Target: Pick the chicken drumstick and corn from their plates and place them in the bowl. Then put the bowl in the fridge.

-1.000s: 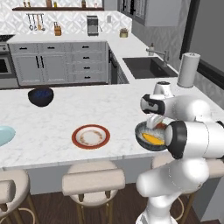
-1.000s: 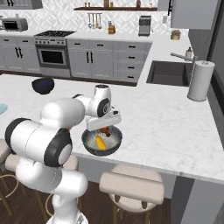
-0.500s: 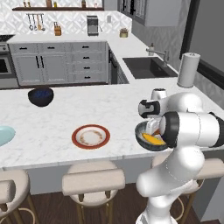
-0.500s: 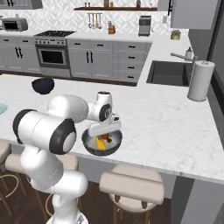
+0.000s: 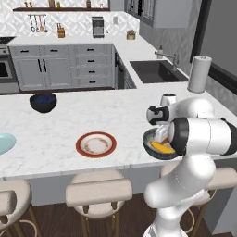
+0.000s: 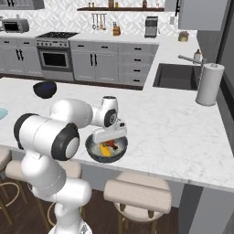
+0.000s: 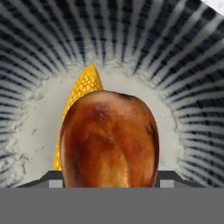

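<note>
The grey-blue bowl (image 5: 149, 140) (image 6: 97, 156) sits near the counter's front edge, and its ribbed wall (image 7: 175, 52) surrounds the hand view. The yellow corn (image 5: 162, 147) (image 6: 105, 151) (image 7: 85, 87) lies inside it. My gripper (image 5: 160, 133) (image 6: 110, 139) (image 7: 109, 183) hangs just over the bowl, shut on the chicken drumstick (image 6: 119, 145) (image 7: 109, 140), which sits above the corn. The red-rimmed plate (image 5: 96, 144) and the pale blue plate (image 5: 4, 142) (image 6: 2, 113) are bare. The fridge is out of view.
A dark navy bowl (image 5: 43, 102) (image 6: 45, 89) stands at the counter's far left. A paper towel roll (image 5: 199, 74) (image 6: 209, 84) stands by the sink (image 5: 157, 71) (image 6: 176, 76). Stools (image 5: 97, 192) (image 6: 137, 194) line the front edge below the counter.
My hand has come down over the bowl with the drumstick, which now shows inside the rim beside the corn. The forearm has swung slightly. The bowl and plates stay put.
</note>
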### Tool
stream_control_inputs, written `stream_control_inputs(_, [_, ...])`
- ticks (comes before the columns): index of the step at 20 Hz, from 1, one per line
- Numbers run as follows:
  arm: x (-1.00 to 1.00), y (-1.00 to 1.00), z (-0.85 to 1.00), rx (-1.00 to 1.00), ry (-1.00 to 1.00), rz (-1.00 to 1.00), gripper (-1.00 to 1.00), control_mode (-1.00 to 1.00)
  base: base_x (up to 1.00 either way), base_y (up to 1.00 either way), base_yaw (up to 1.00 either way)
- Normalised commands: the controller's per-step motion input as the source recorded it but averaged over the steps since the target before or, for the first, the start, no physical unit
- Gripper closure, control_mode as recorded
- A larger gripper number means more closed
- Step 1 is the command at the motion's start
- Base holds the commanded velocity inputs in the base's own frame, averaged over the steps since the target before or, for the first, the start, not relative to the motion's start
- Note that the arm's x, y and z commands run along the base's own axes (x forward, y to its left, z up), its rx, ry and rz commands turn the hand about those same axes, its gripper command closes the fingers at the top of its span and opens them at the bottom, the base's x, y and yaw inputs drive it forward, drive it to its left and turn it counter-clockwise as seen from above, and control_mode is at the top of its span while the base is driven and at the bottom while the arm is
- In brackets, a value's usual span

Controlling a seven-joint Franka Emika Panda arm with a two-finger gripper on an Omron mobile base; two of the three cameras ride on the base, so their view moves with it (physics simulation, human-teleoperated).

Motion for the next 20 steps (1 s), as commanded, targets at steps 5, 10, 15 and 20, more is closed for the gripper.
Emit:
stream_control_inputs(5, [-0.40,0.00,0.32,0.00,-0.19,0.00,-1.00,-1.00,0.00,0.00,0.00])
stream_control_inputs(10, [-0.19,-0.31,0.42,0.01,-0.11,-0.13,-1.00,-1.00,0.00,0.00,0.00])
stream_control_inputs(15, [-0.01,-0.53,0.22,0.01,-0.01,-0.26,-1.00,-1.00,0.00,0.00,0.00])
stream_control_inputs(20, [0.01,-0.44,0.08,0.01,0.01,-0.32,-1.00,-1.00,0.00,0.00,0.00])
